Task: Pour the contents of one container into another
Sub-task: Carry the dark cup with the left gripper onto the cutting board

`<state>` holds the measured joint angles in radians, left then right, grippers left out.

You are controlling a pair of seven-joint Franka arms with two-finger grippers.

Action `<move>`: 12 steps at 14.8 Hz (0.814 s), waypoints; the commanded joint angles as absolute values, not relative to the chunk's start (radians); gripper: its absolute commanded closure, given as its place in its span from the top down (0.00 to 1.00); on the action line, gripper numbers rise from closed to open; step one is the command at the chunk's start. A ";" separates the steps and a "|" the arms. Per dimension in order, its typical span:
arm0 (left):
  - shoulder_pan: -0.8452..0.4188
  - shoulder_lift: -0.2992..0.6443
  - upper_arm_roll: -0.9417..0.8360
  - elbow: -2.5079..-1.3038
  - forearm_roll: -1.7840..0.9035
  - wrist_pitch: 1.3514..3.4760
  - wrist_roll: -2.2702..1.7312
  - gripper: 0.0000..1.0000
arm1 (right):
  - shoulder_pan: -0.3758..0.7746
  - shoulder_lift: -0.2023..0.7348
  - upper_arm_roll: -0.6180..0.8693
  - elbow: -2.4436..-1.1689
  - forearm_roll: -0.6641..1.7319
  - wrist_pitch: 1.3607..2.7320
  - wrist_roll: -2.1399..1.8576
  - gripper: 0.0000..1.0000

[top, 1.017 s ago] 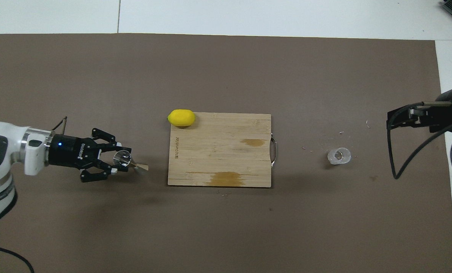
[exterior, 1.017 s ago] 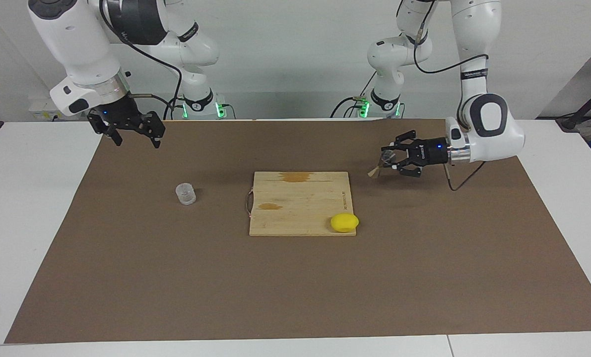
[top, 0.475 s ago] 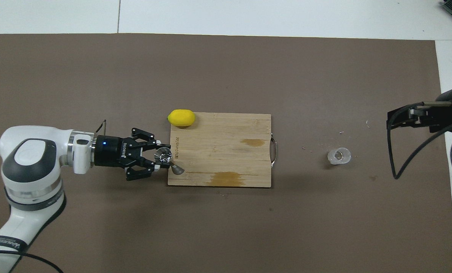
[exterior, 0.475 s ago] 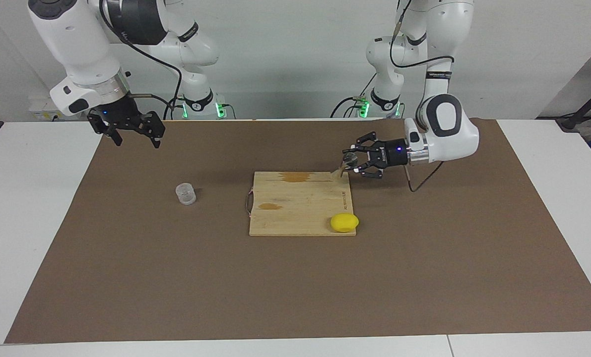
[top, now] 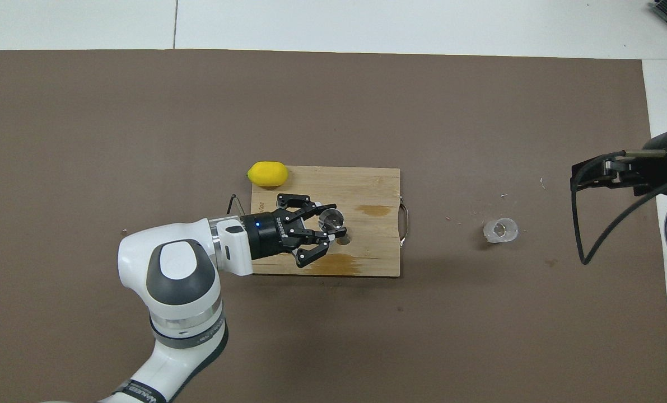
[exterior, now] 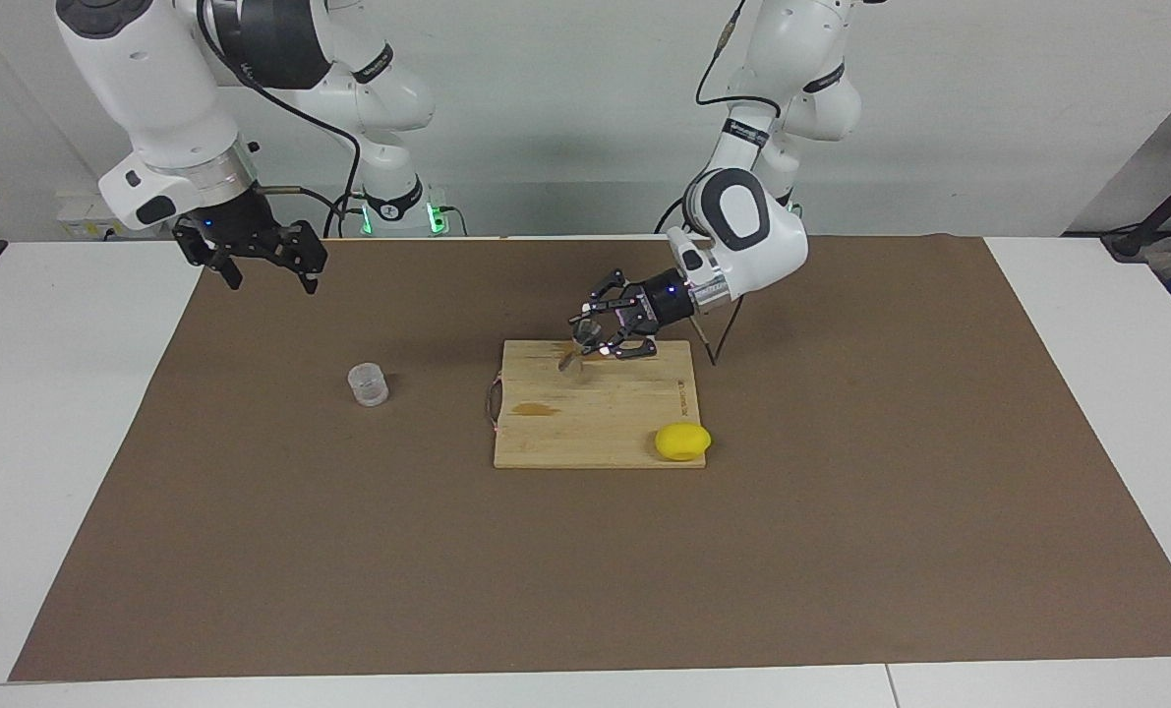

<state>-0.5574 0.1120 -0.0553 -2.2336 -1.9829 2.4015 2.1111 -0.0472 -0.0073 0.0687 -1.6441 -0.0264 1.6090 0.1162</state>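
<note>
Jigger [exterior: 575, 356] — left gripper [exterior: 588, 342] clamped, over board [exterior: 595, 433]

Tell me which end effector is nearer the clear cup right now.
Right. The right end effector waits in the air near the clear cup; the left end effector, gripping the jigger, is over the cutting board.

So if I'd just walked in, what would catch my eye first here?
Probably the left gripper, shut on a small metal jigger and held over the wooden cutting board. Next, the bright yellow lemon at the board's corner, and the clear cup alone on the brown mat near the waiting right gripper.
</note>
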 commanded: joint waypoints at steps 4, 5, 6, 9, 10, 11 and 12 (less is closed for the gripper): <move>-0.606 0.189 -0.040 -2.181 -2.152 2.474 2.390 0.35 | -0.057 -0.020 0.078 -1.657 -0.035 1.612 0.140 1.00; -0.609 0.190 -0.041 -2.169 -2.158 2.485 2.417 0.35 | -0.057 -0.020 0.078 -1.657 -0.035 1.612 0.140 1.00; -0.612 0.199 -0.041 -2.163 -2.175 2.491 2.451 0.35 | -0.057 -0.020 0.078 -1.657 -0.035 1.612 0.140 1.00; -0.629 0.239 -0.043 -2.146 -2.241 2.485 2.474 0.35 | -0.058 -0.020 0.072 -1.657 -0.035 1.598 0.132 1.00; -0.629 0.241 -0.043 -2.145 -2.243 2.485 2.474 0.36 | -0.061 -0.020 0.069 -1.658 -0.035 1.594 0.130 1.00; -0.629 0.241 -0.043 -2.145 -2.244 2.484 2.474 0.36 | -0.061 -0.021 0.069 -1.658 -0.035 1.595 0.133 1.00; -0.629 0.242 -0.044 -2.146 -2.244 2.482 2.473 0.36 | -0.060 -0.021 0.069 -1.661 -0.034 1.603 0.147 1.00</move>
